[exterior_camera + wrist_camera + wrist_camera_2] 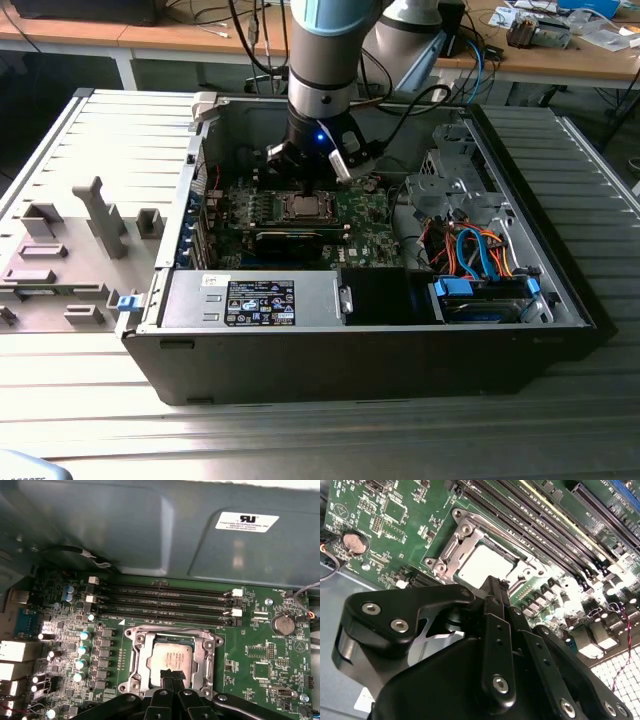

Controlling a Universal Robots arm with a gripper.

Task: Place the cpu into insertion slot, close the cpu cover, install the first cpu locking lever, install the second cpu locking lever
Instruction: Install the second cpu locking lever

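Black linkage of the hand (pixel 172 677) hangs just over the cpu (pixel 172 659), fingertips pinched together and gripping nothing.
Seated in the socket under the closed cpu cover (pixel 145 656), the cpu looks light, stiff and fragile, best taken by its edges; memory slots (pixel 165 602) and capacitors (pixel 82 650) crowd nearby.
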